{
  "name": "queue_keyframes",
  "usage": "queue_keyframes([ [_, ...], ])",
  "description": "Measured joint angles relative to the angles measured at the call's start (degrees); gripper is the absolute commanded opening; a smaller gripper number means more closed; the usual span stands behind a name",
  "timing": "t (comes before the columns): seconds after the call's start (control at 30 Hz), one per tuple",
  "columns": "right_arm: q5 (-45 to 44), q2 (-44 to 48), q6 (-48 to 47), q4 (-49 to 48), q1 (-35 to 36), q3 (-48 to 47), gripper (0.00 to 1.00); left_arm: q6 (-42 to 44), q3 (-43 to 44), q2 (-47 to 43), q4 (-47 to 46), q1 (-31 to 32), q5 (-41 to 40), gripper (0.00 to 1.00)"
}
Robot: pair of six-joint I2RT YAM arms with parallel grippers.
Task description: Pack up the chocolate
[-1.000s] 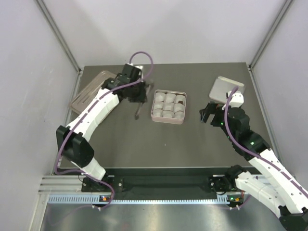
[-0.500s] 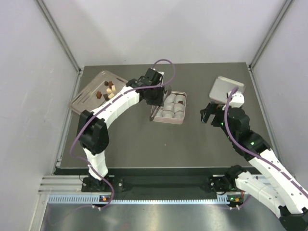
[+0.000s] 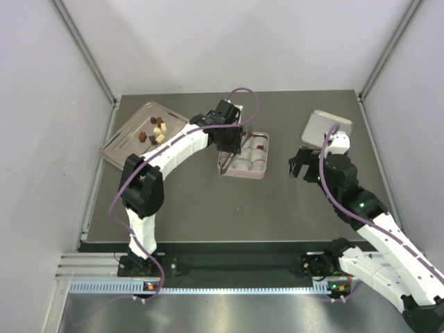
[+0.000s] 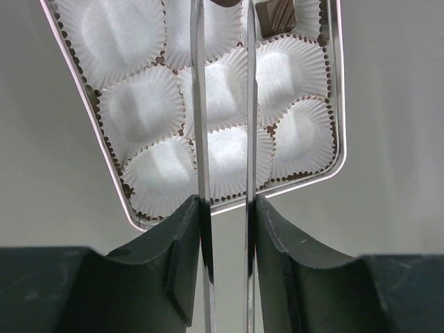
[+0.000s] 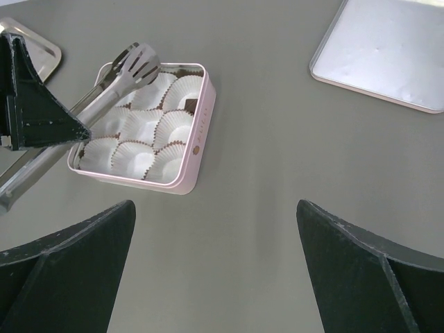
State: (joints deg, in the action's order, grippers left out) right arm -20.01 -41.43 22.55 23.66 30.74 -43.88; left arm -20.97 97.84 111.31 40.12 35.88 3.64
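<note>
Leftmost, a tray sits at the table's far left corner, and most of the chocolate lies loose on it, dark, lighter brown and cream bits close together; next, the left gripper is closed nearly all the way, its fingers pinching the two arms of metal tongs; the tongs reach out over the tin, tips above its far side; a dark brown patch shows between the tips at the wrist view's top edge, but I cannot tell whether it is gripped; the tin is lined with white paper cups, and one dark piece rests in a far cup; right of the tin, the right gripper hangs above bare table, jaws spread wide, holding nothing; beyond it, near the far right corner, lies the lid.
</note>
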Motion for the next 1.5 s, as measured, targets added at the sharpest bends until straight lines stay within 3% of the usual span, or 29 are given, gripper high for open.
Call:
queue_keyframes([
  [0.97, -0.1, 1.5, 0.1, 0.2, 0.0, 0.0, 1.0, 0.2, 0.1, 1.0, 0.5, 0.2, -2.4, 0.49],
  [1.17, 0.0, 2.3, 0.1, 0.5, 0.0, 0.0, 1.0, 0.9, 2.4, -0.5, 3.3, 0.2, -8.2, 0.5],
  [1.5, 0.2, 2.7, 0.2, 0.5, 0.0, 0.0, 1.0, 2.0, 2.5, -14.2, 7.7, -4.2, -19.8, 0.52],
])
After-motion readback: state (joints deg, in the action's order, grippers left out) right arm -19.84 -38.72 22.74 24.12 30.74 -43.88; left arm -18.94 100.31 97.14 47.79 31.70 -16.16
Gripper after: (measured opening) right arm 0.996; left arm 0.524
